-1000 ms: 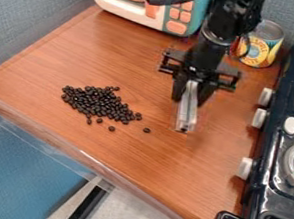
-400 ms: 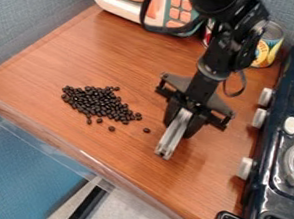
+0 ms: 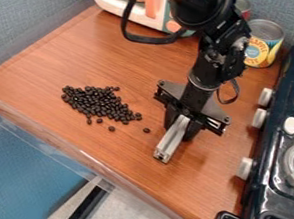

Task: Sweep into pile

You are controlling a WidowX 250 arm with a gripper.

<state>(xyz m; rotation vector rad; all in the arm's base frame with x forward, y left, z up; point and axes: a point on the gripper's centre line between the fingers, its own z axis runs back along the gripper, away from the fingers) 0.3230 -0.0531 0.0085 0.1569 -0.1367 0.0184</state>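
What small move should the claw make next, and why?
Probably ease the claw and its silver bar toward the bean pile, nudging the outlying bean in: that bean lies apart, between pile and bar.

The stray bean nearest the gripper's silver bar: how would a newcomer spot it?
On the wooden counter, left of the stove in view, lies a heap of dark beans. Past its right end, just short of the silver bar in the gripper, is one dark bean. It sits alone, farthest right of all the beans.
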